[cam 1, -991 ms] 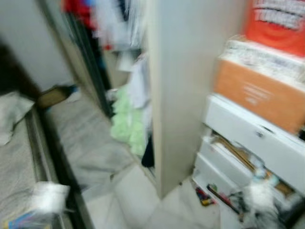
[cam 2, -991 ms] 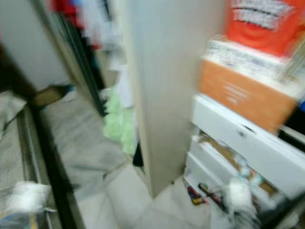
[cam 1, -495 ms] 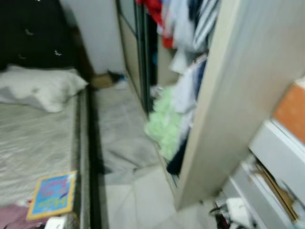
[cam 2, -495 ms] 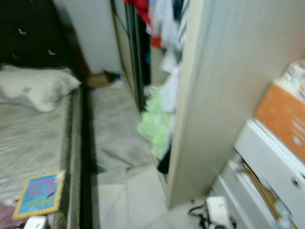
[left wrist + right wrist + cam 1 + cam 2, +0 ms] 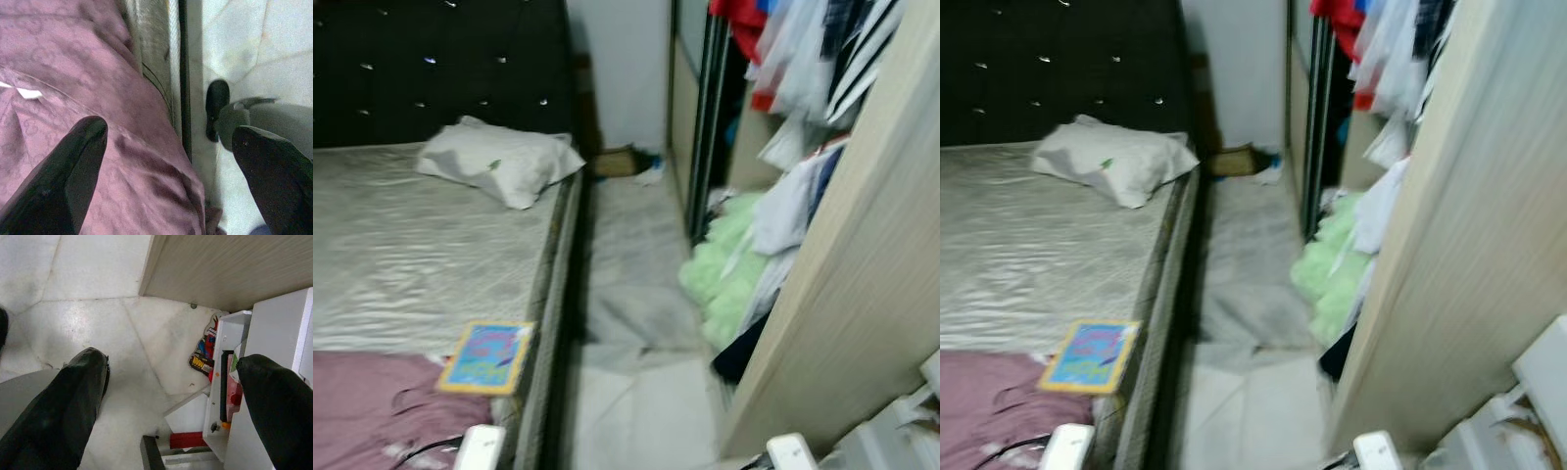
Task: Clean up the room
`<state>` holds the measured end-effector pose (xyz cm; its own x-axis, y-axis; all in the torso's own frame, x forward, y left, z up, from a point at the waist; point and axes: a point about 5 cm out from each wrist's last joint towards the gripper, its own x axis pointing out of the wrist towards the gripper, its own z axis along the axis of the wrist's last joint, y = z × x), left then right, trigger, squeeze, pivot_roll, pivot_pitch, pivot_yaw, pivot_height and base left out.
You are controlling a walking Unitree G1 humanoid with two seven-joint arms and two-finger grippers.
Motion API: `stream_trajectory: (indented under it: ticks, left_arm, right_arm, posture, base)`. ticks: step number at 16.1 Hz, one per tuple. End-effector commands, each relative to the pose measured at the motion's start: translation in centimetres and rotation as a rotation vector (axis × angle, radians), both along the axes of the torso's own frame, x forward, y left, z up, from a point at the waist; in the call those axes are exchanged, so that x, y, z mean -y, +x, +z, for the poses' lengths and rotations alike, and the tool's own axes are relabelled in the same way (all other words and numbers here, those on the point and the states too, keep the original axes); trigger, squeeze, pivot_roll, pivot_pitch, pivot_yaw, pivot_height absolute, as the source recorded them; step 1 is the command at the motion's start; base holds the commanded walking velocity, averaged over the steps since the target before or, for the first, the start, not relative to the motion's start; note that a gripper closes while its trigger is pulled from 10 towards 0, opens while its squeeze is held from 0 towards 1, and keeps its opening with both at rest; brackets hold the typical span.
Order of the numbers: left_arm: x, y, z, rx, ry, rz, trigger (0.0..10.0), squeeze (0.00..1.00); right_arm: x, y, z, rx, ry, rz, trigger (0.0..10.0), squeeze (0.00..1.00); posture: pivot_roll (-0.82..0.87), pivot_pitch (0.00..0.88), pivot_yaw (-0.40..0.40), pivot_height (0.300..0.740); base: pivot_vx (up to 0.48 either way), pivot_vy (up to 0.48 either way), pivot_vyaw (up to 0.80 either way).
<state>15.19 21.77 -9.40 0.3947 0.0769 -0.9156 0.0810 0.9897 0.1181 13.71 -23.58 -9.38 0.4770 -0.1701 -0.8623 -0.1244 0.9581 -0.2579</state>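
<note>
Left eye view shows a survey stage, in my judgement: the robot stands in the aisle between bed (image 5: 401,255) and wardrobe (image 5: 862,294), nothing yet picked up. Left gripper (image 5: 168,161) hangs with fingers spread wide and empty over the mauve cloth (image 5: 83,98) at the bed's near corner; right gripper (image 5: 176,401) is likewise wide and empty over the tiled floor (image 5: 93,308) beside white drawers (image 5: 274,333). The nearest item to tidy appears to be the colourful book (image 5: 487,356), lying flat on the mattress just beside the cloth and close to the bed's edge. Its long axis runs roughly from the foot toward the headboard (image 5: 440,69), slightly slanted. A pile of pale green clothes (image 5: 729,274) spills from the wardrobe onto the floor. Next move likely calls for choosing one item and lowering a gripper squarely over it.
</note>
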Motion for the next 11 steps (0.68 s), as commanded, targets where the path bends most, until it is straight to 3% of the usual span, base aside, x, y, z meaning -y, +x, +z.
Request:
stream_trajectory:
  ticks: [1, 3, 5, 11]
  left_arm:
    - [-0.2, 0.1, 0.1, -0.015, 0.030, -0.017, 10.0, 0.00]
    - [0.7, 1.0, 0.2, -0.007, 0.039, -0.043, 10.0, 0.00]
    - [-1.3, -1.2, -0.1, -0.026, 0.058, -0.035, 10.0, 0.00]
    - [-1.5, -1.4, -0.2, -0.032, 0.063, -0.056, 10.0, 0.00]
  right_arm:
    - [-0.5, 0.6, 0.1, 0.005, -0.002, 0.019, 10.0, 0.00]
    - [-0.1, 0.5, 0.2, 0.020, -0.003, 0.041, 10.0, 0.00]
    - [0.2, 0.3, 0.2, 0.024, -0.003, 0.045, 10.0, 0.00]
    - [0.0, 0.2, 0.2, 0.012, -0.008, 0.098, 10.0, 0.00]
  posture:
    - [-0.05, 0.000, 0.033, 0.740]
    - [-0.05, 0.000, 0.034, 0.740]
    - [-0.05, 0.000, 0.034, 0.740]
    - [-0.05, 0.000, 0.033, 0.740]
  base:
    - [0.000, 0.000, 0.63]
    - [0.000, 0.000, 0.60]
    - [0.000, 0.000, 0.59]
    - [0.000, 0.000, 0.56]
